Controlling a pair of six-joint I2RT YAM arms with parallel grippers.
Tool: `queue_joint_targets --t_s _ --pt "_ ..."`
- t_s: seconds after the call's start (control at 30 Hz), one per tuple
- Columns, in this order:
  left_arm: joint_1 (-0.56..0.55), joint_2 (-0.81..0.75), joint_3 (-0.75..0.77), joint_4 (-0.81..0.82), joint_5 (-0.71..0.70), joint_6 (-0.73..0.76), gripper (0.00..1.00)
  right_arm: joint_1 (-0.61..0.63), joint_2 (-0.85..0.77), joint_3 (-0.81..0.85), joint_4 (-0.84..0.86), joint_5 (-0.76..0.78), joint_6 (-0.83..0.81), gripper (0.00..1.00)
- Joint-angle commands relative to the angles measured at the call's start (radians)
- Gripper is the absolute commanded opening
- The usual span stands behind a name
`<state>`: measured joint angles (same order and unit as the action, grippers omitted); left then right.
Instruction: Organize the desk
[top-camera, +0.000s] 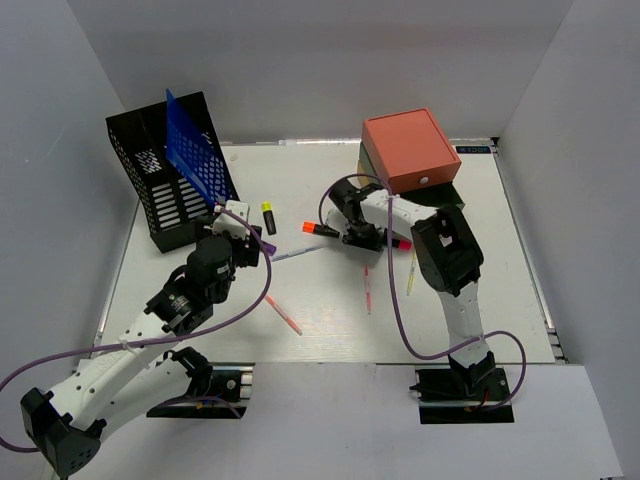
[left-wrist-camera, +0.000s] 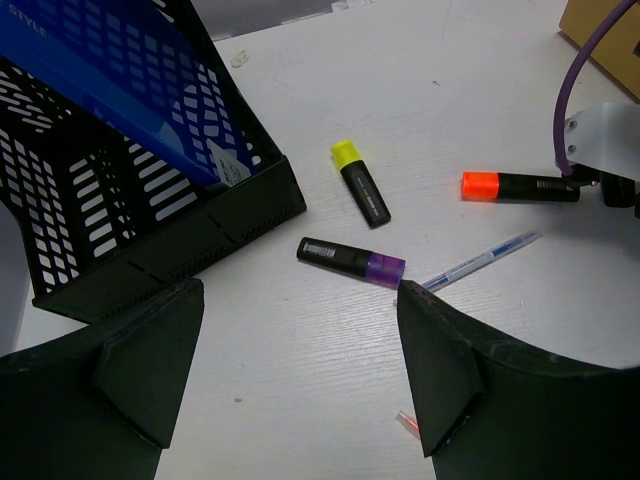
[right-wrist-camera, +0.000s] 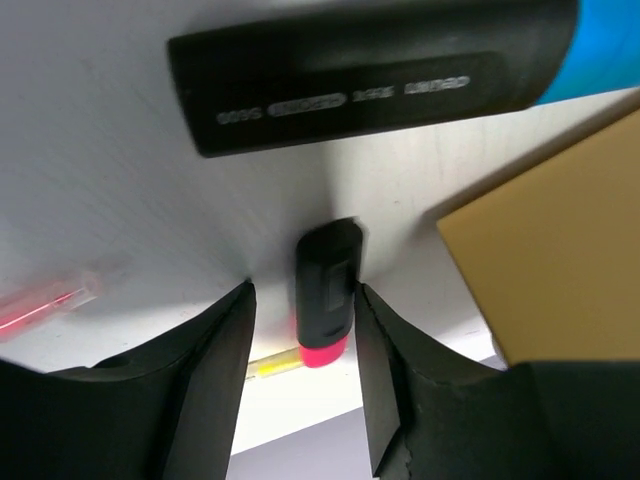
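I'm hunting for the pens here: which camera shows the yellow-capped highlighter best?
The left wrist view: the yellow-capped highlighter lies whole and close, with its black body and cap clear. In the top view the same highlighter is tiny. The right wrist view misses it.

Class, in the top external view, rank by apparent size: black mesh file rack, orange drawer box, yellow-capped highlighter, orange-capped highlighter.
1. black mesh file rack
2. orange drawer box
3. yellow-capped highlighter and orange-capped highlighter: they look about alike, so no ranking between them.

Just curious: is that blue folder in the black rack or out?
In: the blue folder stands tilted inside the black rack, poking above its rim.
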<state>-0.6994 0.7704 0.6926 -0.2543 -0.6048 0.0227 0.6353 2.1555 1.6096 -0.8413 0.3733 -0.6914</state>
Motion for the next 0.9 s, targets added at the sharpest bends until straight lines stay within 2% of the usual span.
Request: queue_joint_targets --t_s 0.0,0.3,0.47,0.67,0.87 --pt "0.003 -0.020 -0.016 0.016 0.000 0.006 0.87 -0.009 0.029 0.023 -0.067 -0.091 -0.002 0.49" --pt "0.003 -0.019 -0.019 0.021 0.000 0.011 0.87 0.004 0.004 0.001 -0.119 -0.229 -0.005 0.44" --pt "0.003 -0.022 -0.022 0.023 0.000 0.013 0.87 0.003 -0.002 -0.019 -0.105 -0.218 -0.003 0.46" --pt "0.003 -0.022 -0.022 0.024 0.002 0.013 0.87 -0.005 0.003 -0.036 -0.087 -0.198 -0.011 0.54" --pt "0.003 -0.026 -0.024 0.026 0.004 0.014 0.87 -0.006 0.017 -0.054 -0.079 -0.214 -0.013 0.52"
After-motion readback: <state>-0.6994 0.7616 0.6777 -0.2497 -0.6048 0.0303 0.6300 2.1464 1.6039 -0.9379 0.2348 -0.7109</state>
